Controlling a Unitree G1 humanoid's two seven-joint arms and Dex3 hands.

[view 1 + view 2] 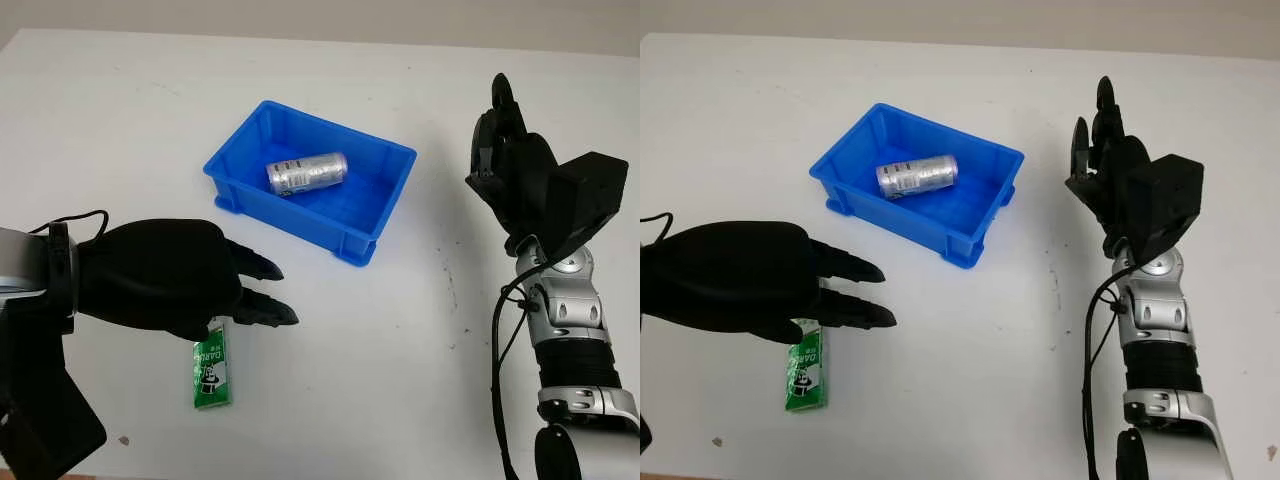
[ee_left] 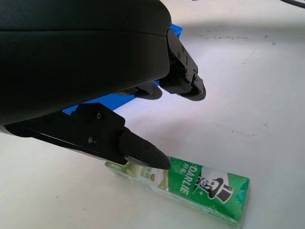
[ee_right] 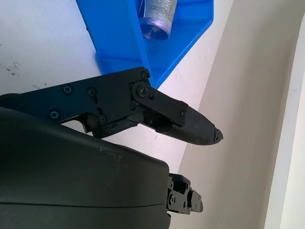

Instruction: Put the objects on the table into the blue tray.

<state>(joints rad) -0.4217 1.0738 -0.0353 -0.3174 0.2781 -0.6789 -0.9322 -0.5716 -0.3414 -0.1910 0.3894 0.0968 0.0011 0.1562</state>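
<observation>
- Nearest, one green Darlie toothpaste box point(image 1: 211, 373) lies flat on the white table point(image 1: 380, 380), one end tucked under the left hand.
- The left hand point(image 1: 175, 277) hovers open just above that box, holding nothing; its fingertips point(image 2: 143, 153) point past the box's far end without visibly touching it.
- Farther off, one blue tray point(image 1: 378, 222) stands on the table, well apart from the box.
- One silver can point(image 1: 306, 173) lies on its side inside the tray.
- The right hand point(image 1: 1110, 165) is raised open beside the tray's right end, empty.
</observation>
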